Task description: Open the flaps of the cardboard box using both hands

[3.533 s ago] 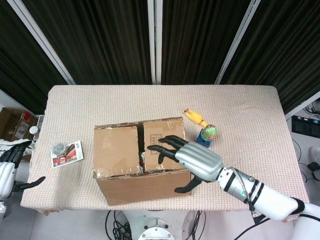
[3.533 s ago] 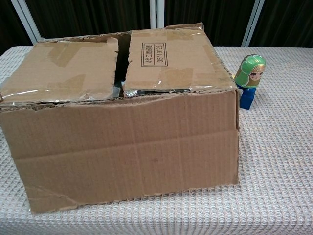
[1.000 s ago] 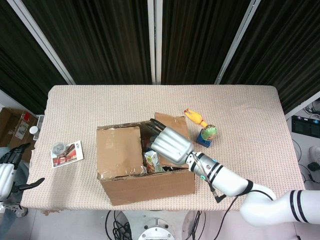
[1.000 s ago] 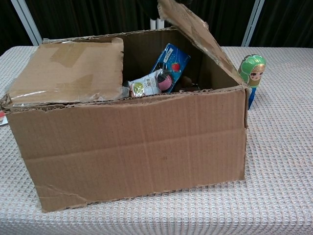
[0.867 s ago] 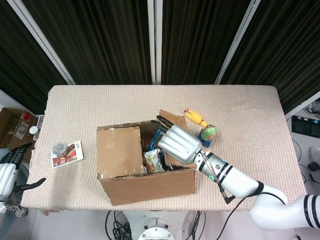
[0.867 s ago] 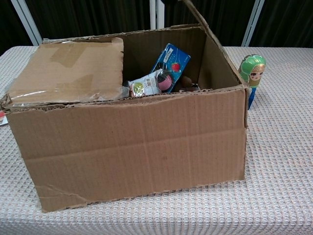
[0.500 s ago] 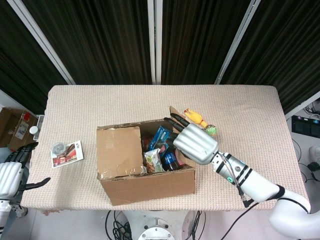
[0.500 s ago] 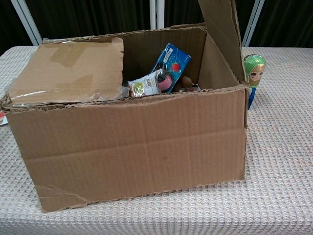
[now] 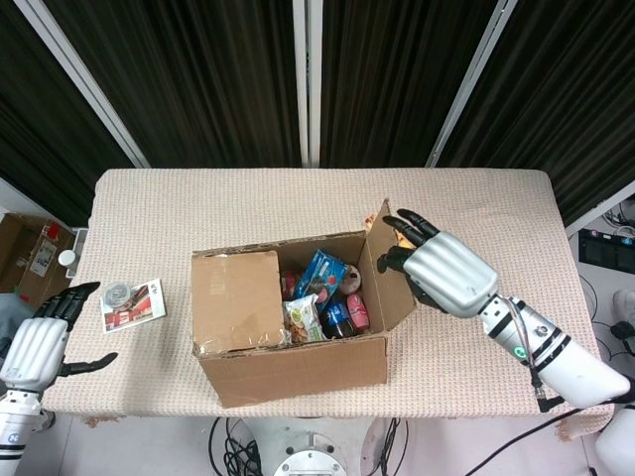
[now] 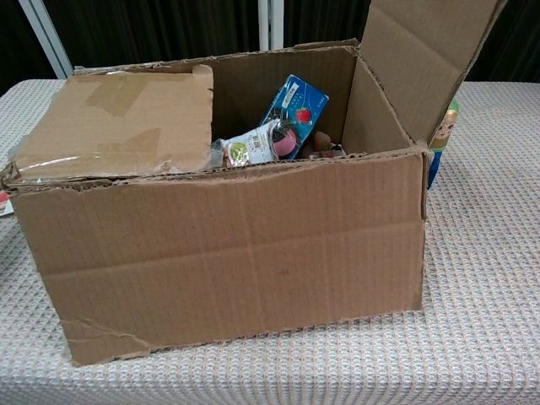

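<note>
Cardboard box [image 9: 288, 337] mid-table on knit cloth [image 9: 496, 228], head view: left flap [image 9: 235, 299] lying closed flat over left half; right flap [image 9: 389, 280] swung up and out past vertical, leaning right. Right hand [image 9: 437, 270] against outer face of right flap, fingers [image 9: 409, 220] together and partly curled, tips at flap's far edge, holding nothing. Left hand [image 9: 45, 342] off table's left edge, well apart from box, fingers apart, thumb out, holding nothing. Inside open half: blue carton [image 9: 319, 274], snack packets [image 9: 303, 317], dark bottle [image 9: 337, 319]. Booklet [image 9: 132, 305] with small round tin [image 9: 117, 294] near left table edge. Small brown box [image 9: 25, 248] on floor at far left. Chest view: box front wall [image 10: 228, 253] filling frame, torn upper rim; left flap with tape still flat; right flap [image 10: 426, 51] standing up, tilted rightward. Blue carton [image 10: 291, 114] leaning upright inside, packet [image 10: 253, 145] against it. Green nesting doll [image 10: 445, 126] on blue block [image 10: 432, 169] just beside box's right side, mostly hidden behind flap. No hands seen here.
</note>
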